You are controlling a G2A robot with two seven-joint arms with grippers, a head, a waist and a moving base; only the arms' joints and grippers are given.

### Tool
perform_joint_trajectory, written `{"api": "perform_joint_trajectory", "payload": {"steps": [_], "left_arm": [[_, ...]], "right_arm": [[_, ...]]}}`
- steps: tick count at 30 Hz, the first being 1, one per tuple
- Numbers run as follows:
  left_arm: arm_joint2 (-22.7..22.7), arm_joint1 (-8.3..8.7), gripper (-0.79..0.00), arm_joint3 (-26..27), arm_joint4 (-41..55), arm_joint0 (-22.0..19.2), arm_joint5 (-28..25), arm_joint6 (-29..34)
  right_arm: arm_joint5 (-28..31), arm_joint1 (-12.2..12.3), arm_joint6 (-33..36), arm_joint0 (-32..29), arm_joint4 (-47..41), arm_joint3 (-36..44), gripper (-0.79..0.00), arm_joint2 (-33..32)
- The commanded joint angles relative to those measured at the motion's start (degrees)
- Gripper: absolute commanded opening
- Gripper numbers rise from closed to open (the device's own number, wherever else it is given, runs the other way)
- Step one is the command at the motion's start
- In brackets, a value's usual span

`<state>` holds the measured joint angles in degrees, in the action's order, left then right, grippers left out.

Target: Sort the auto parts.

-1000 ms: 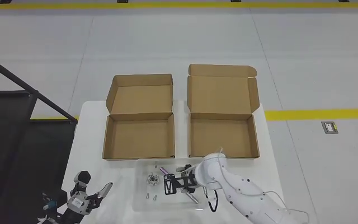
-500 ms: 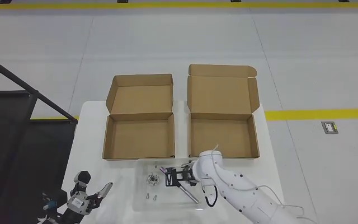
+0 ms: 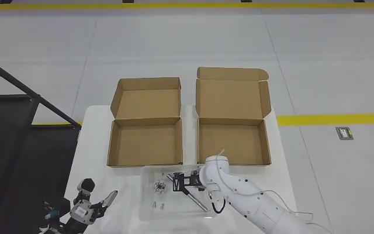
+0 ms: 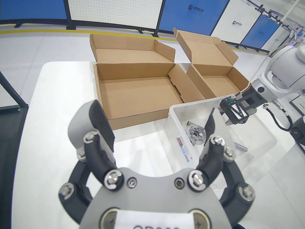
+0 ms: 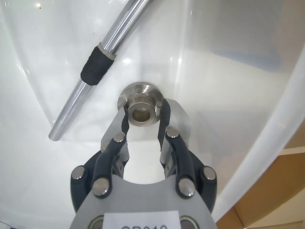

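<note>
Right tool point(image 5: 145, 110) is closing around the flanged silver steel bushing point(image 5: 139, 94) in the clear plastic bin point(image 5: 274, 129); next, lift straight out.

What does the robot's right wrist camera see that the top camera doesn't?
Right wrist camera: up close, the right gripper has its fingers closing on both sides of a round metal hub, and black tape wraps the rod.
Top camera: the left cardboard box and the right cardboard box, both open, the white table, the left gripper and a gear-shaped part.
Both: the rod, the clear bin and the right gripper.
</note>
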<state>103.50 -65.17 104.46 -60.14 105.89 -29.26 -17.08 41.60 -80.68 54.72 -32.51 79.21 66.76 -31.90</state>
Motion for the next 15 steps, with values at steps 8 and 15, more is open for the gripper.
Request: {"api": "perform_joint_trajectory", "payload": {"steps": [8, 15], "left_arm": [[0.00, 0.00, 0.000, 0.00, 0.00, 0.00, 0.00, 0.00], [0.00, 0.00, 0.000, 0.00, 0.00, 0.00, 0.00, 0.00]], "right_arm": [[1.79, 0.35, -3.11, -0.88, 0.30, 3.41, -0.785, -1.49], [9.13, 4.84, -11.27, -7.68, 2.96, 20.46, -0.785, -10.24]]}}
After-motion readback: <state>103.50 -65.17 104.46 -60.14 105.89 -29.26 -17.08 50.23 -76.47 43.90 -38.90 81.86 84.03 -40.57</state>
